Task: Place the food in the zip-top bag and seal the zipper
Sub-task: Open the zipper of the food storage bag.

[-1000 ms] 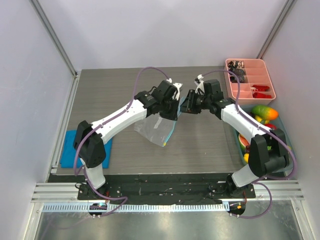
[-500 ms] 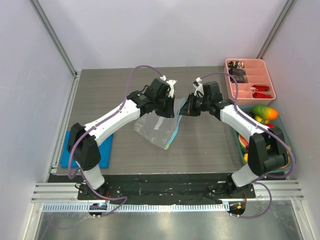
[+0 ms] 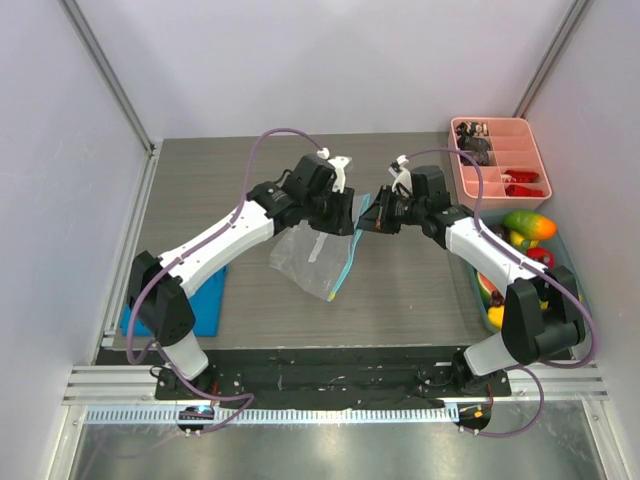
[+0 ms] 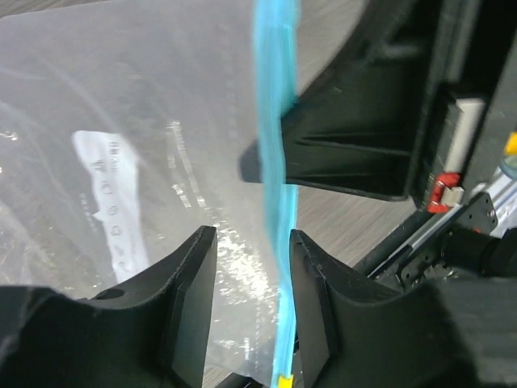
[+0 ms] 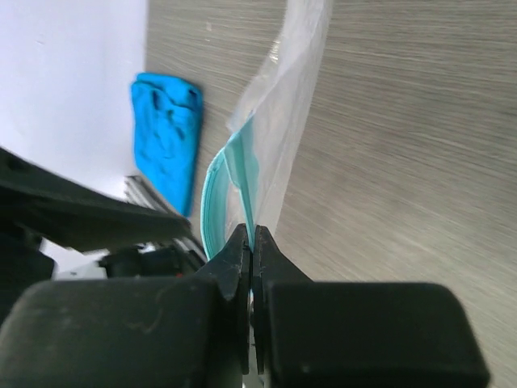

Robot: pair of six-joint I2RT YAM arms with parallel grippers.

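The grey wood-grain table point(image 3: 220, 170) fills the cell, and the left arm point(image 3: 215, 240) and right arm point(image 3: 480, 250) both reach in to meet above its middle. Between them hangs the zip-top bag point(image 3: 310, 260), a crinkly clear pouch lifted off the table at its mouth corner, its lower end sagging toward the near edge. A blue cloth point(image 3: 208, 300) lies flat at the table's left side, a pink tray point(image 3: 497, 121) sits at the far right corner, and a teal bin point(image 3: 566, 248) just in front of that tray holds the food point(image 3: 528, 224) (orange, yellow and green toy fruit), well apart from the bag. The zipper point(image 3: 346, 262) runs down the bag's right edge as a thin teal strip. The right gripper point(image 5: 252, 238) has its jaws pressed together on the zipper's upper end. The left gripper point(image 4: 252, 242) stands partly open, clamping nothing: clear film lies in the gap and the zipper passes just beside one finger point(image 4: 311, 283).
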